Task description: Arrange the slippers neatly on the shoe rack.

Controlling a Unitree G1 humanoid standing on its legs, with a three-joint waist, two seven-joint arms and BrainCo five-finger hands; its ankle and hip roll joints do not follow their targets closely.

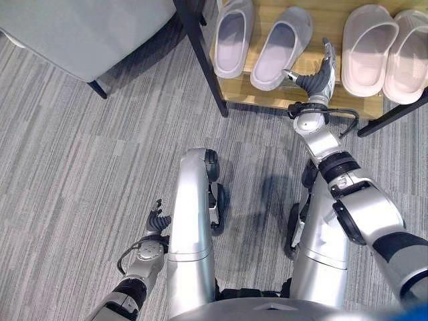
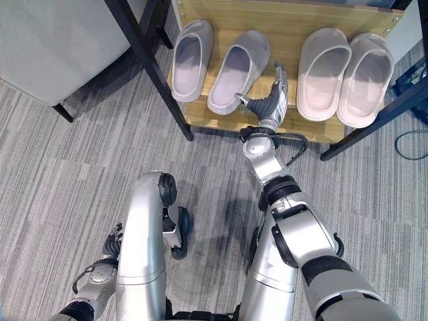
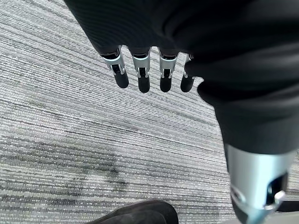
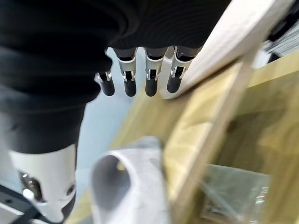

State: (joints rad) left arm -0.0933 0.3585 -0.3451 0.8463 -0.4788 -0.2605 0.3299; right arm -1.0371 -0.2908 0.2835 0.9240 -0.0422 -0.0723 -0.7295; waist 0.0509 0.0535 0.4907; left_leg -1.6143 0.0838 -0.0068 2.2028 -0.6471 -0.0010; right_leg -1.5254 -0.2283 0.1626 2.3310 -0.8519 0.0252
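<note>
Two pairs of slippers lie on the wooden shoe rack shelf (image 1: 294, 93). The pale lilac pair is at the left: one slipper (image 1: 233, 37) lies straight, the other (image 1: 281, 47) lies slanted with its heel near the front edge. A whitish pair (image 1: 366, 48) (image 1: 409, 57) lies side by side at the right. My right hand (image 1: 322, 75) is over the shelf between the two pairs, open with straight fingers, its thumb close beside the slanted slipper's heel (image 4: 126, 186). I cannot tell whether they touch. My left hand (image 1: 158, 221) hangs open low at my side above the carpet.
A black rack leg (image 1: 200, 57) stands at the shelf's left end and a black bar (image 1: 394, 114) at its right. A grey seat (image 1: 87, 33) on dark legs is at the upper left. Grey striped carpet (image 1: 80, 174) lies in front of the rack.
</note>
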